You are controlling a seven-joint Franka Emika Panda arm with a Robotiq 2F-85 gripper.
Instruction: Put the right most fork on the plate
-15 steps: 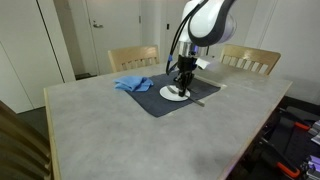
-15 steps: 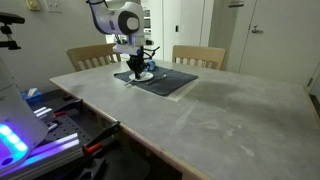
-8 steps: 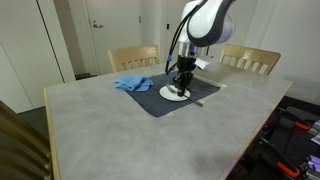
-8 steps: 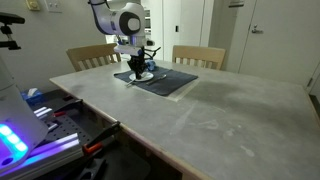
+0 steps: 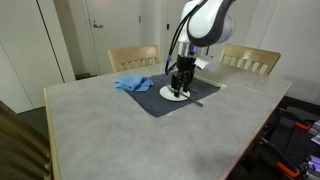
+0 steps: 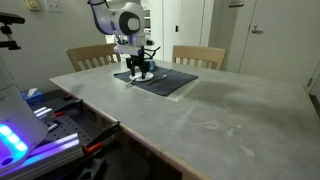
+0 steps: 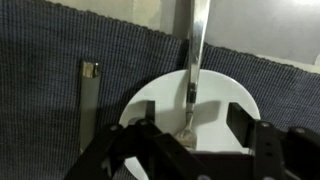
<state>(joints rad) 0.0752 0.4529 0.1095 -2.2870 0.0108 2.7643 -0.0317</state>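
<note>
We see a big grey table (image 5: 120,130) filling both exterior views, with two wooden chairs (image 5: 133,57) (image 5: 250,60) pushed in at its far edge. The white robot arm (image 5: 205,22) reaches down over the far part of the table. A dark placemat (image 5: 155,100) lies there, and a crumpled blue cloth (image 5: 132,85) sits on the mat corner nearest the doors. A small white plate (image 5: 172,96) sits on the mat, under the gripper (image 5: 181,86).

In the wrist view we look straight down on the plate (image 7: 225,95) and the ribbed mat (image 7: 50,100). The gripper (image 7: 192,128) hangs low over the plate with its black fingers (image 7: 243,122) spread wide and nothing clamped. The fork (image 7: 195,50) lies between them untouched, tines on the middle of the plate. Its handle runs away from the gripper over the plate rim and the mat to the pale table surface beyond.

A second flat utensil (image 7: 89,100) lies on the mat beside the plate, parallel to the fork. It is possibly another fork, but only its handle shows and we cannot tell
</note>
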